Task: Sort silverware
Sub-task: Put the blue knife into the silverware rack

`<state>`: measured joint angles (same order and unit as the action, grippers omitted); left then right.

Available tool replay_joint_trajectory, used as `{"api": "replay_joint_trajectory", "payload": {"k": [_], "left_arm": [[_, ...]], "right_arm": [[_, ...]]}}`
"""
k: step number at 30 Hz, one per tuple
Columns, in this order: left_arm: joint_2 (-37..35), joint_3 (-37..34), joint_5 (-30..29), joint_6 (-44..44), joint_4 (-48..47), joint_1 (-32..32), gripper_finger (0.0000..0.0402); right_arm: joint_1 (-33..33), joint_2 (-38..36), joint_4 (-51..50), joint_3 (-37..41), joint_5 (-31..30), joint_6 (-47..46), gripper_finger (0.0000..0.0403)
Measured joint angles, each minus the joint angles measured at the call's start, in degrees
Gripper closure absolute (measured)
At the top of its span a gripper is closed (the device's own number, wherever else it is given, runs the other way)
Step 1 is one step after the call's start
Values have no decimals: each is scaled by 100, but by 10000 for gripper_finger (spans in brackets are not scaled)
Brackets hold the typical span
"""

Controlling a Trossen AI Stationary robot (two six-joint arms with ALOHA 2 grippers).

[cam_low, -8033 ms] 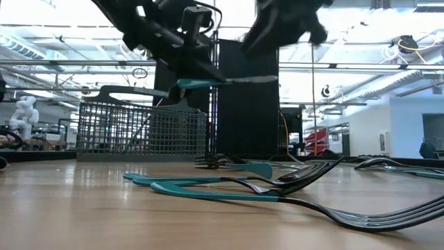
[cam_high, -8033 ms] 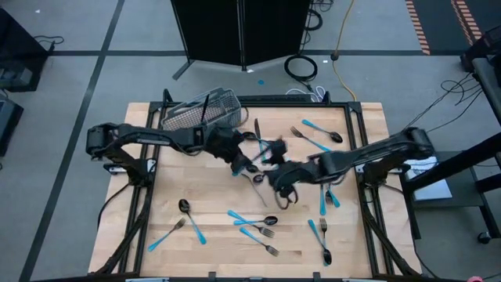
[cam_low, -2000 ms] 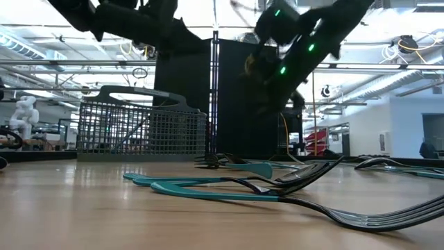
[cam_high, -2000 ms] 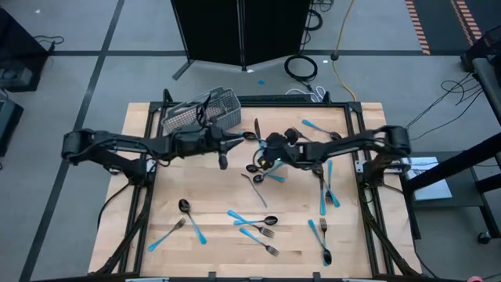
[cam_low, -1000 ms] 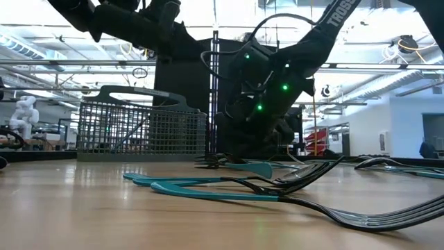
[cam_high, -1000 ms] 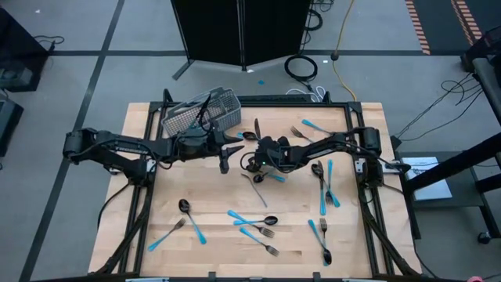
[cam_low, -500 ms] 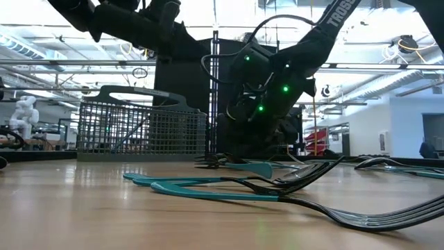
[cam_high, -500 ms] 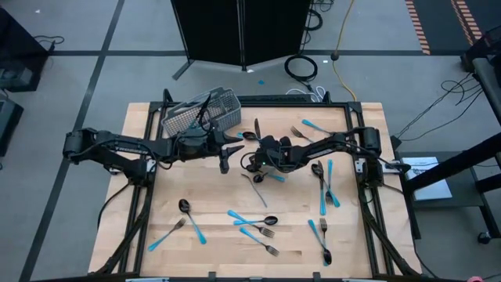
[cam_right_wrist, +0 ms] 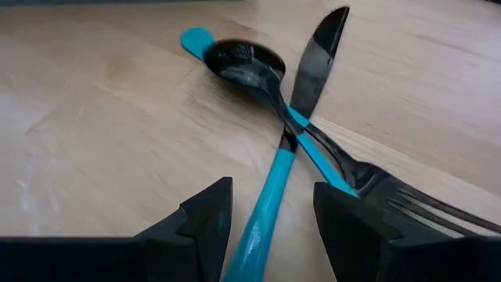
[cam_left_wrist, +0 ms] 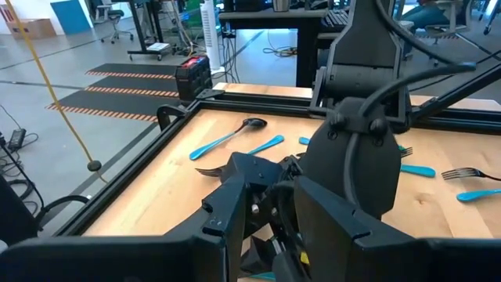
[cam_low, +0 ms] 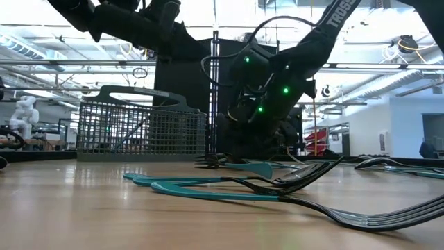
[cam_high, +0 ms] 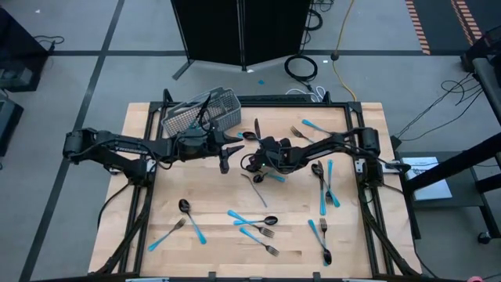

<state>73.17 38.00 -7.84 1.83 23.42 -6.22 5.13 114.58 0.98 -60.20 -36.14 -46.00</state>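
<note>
Silverware with light-blue handles lies scattered on the wooden table (cam_high: pixel 172 180). My right gripper (cam_high: pixel 257 161) is low over a small heap at the table's middle and stands open. In the right wrist view its fingers (cam_right_wrist: pixel 205 219) stand on either side of a knife's blue handle (cam_right_wrist: pixel 270 188) without touching it. That knife lies crossed under a spoon (cam_right_wrist: pixel 243 63), beside a fork (cam_right_wrist: pixel 407 205). My left gripper (cam_high: pixel 225 162) hangs above the table just left of the heap, partly open (cam_left_wrist: pixel 274 186), with nothing between its fingers.
The grey wire-mesh basket (cam_high: pixel 200 113) stands at the far left, behind the left arm. More silverware lies near the front edge (cam_high: pixel 252 223), at the right (cam_high: pixel 325 188) and at the far right (cam_high: pixel 317 129). A spoon (cam_high: pixel 185 207) lies front left, a fork right beside it.
</note>
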Motion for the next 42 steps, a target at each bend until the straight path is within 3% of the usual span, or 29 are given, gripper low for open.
{"api": "replay_joint_trajectory", "payload": {"k": [10, 22, 29, 42], "left_arm": [[0, 0, 2, 0, -17, -2, 292], [0, 0, 3, -2, -39, 0, 292], [0, 0, 4, -4, -45, 0, 292], [0, 0, 4, -20, -114, -1, 292]], "right_arm": [[7, 445, 492, -19, -200, 62, 241], [18, 510, 330, -13, -276, 334, 388], [24, 449, 155, -13, -140, 465, 389], [349, 18, -842, -31, 1592, 972, 391]]}}
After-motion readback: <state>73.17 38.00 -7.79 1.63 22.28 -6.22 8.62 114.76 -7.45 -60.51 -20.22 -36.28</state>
